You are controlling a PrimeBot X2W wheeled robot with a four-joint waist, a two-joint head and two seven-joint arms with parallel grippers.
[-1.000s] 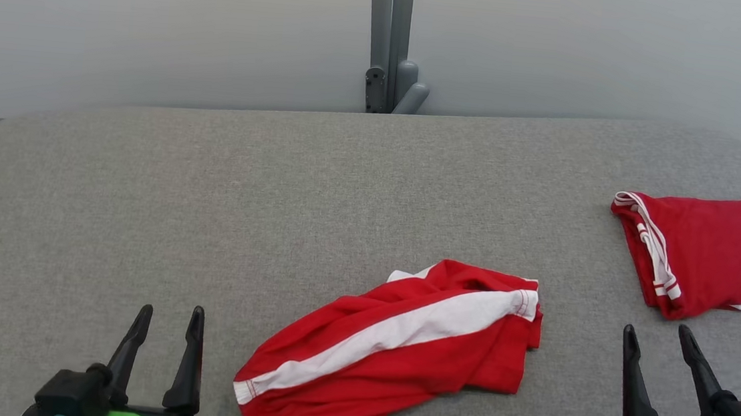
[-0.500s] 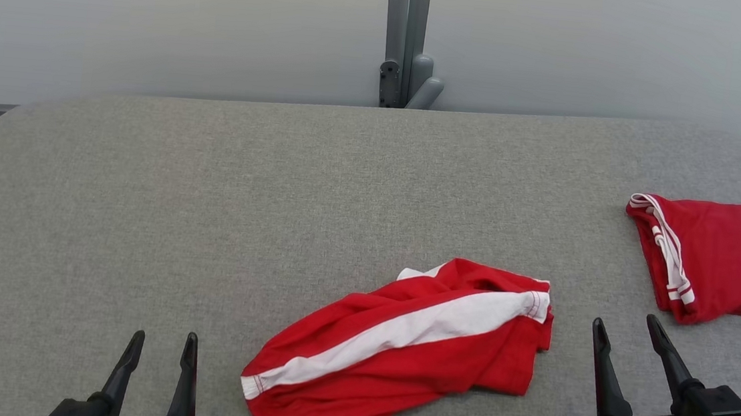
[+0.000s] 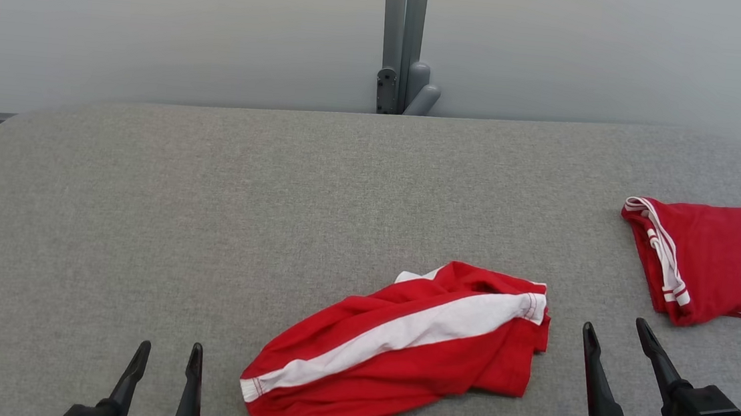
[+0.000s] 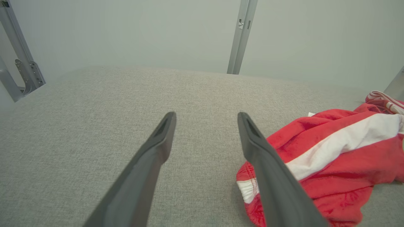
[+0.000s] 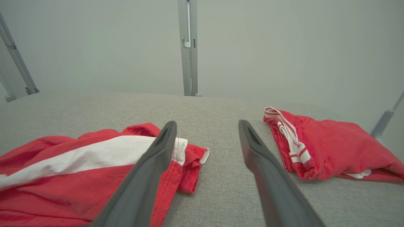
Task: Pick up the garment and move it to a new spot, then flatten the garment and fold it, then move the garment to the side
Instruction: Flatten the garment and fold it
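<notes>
Crumpled red garment (image 3: 398,351) with white stripe lies at front centre of grey table (image 3: 211,187), between the grippers, touching neither. Both left gripper (image 3: 171,346) and right gripper (image 3: 614,324) stand spread, empty. Folded red cloth (image 3: 721,259) lies at right.

We see a garment (image 3: 396,371) of soft cloth and a table (image 3: 208,221) with a rough woven cover. Our fingers (image 4: 148,170) look like dull plastic, and the post (image 3: 402,36) like smooth metal.

Cut off or covered

The folded red cloth (image 3: 721,262) runs off the right edge of the head view. The left gripper (image 3: 170,348) is cut by the bottom edge. In the left wrist view that gripper covers part of the garment (image 4: 341,157).
</notes>
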